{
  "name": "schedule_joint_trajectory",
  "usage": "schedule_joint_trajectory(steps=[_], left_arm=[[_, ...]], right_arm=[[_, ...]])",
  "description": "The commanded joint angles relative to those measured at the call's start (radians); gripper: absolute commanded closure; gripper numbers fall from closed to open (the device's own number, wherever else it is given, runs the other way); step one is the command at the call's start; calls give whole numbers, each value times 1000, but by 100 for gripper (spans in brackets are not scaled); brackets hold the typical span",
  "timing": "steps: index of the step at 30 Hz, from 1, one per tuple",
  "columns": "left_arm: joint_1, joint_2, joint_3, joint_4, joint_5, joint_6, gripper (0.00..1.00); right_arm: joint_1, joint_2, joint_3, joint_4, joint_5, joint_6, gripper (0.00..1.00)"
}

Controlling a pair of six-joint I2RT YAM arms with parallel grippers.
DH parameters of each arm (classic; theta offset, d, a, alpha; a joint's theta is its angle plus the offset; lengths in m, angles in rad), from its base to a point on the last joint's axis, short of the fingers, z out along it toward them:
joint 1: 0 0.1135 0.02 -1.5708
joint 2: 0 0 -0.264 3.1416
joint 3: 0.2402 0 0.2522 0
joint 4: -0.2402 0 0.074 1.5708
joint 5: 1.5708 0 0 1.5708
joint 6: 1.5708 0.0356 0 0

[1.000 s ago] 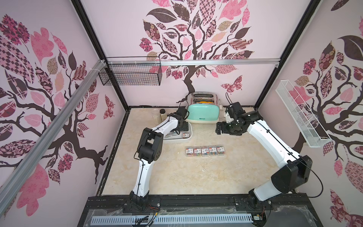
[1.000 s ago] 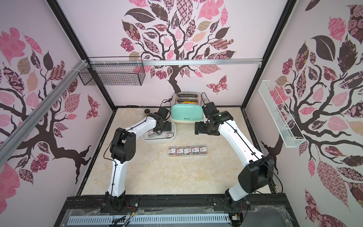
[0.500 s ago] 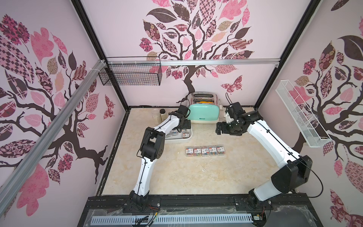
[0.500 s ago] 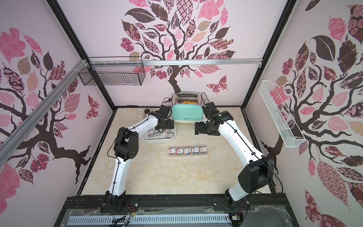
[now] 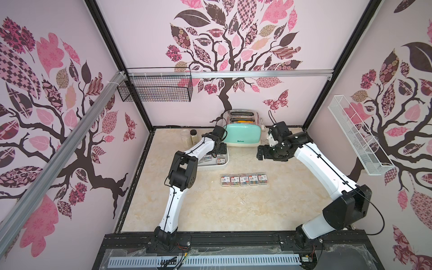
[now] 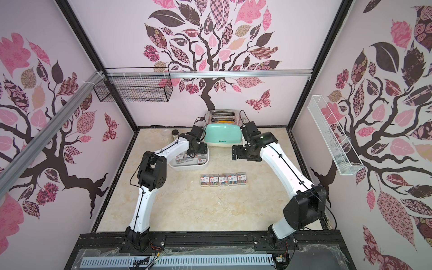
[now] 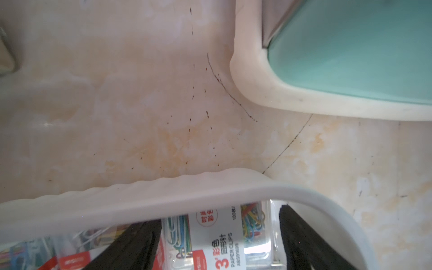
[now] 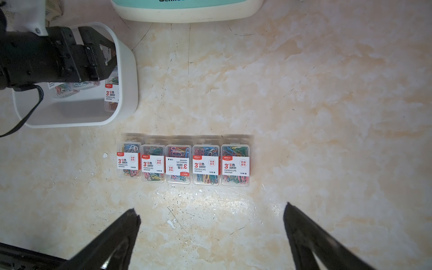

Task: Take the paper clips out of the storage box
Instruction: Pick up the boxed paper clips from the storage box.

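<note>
The storage box [image 5: 225, 165], a low white tub, stands in front of the toaster and holds a few clear cases of paper clips [image 6: 180, 159]. My left gripper [image 7: 218, 217] reaches down into the box's far right corner. It is open, with one black finger [image 7: 142, 243] on each side of a labelled case [image 7: 224, 238] that still lies on the box floor. Several more cases [image 5: 243, 179] lie in a row on the table in front of the box. My right gripper [image 8: 210, 208] hovers open and empty to the right of the box, above the table.
A mint-green toaster [image 5: 242, 135] stands just behind the box, close to my left gripper. Two clear jars [image 5: 189, 138] sit at the back left. A black wire basket [image 5: 154, 91] hangs on the back wall and a white one [image 5: 357, 135] on the right wall.
My left gripper has shifted slightly within the box towards the toaster. The right arm and the row of cases have not moved.
</note>
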Motion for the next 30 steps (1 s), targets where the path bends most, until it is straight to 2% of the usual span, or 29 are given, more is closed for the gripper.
schedule_joint_trajectory(steps=[1,7,12,18,22,30], left_arm=[[-5,31,12,-79,6,23,9],[-1,-36,-116,-7,-13,21,8],[-2,-32,-101,4,-11,19,10],[-2,-34,-85,56,-27,3,2],[-1,-27,-69,75,-36,2,2],[7,2,-58,83,-21,-10,20]], right_arm=[[5,12,29,7,-7,11,1],[10,6,20,16,-4,25,1],[12,5,15,21,-6,30,1],[20,8,21,19,-7,33,1],[22,14,29,17,-4,33,1],[28,21,33,23,-12,31,1]])
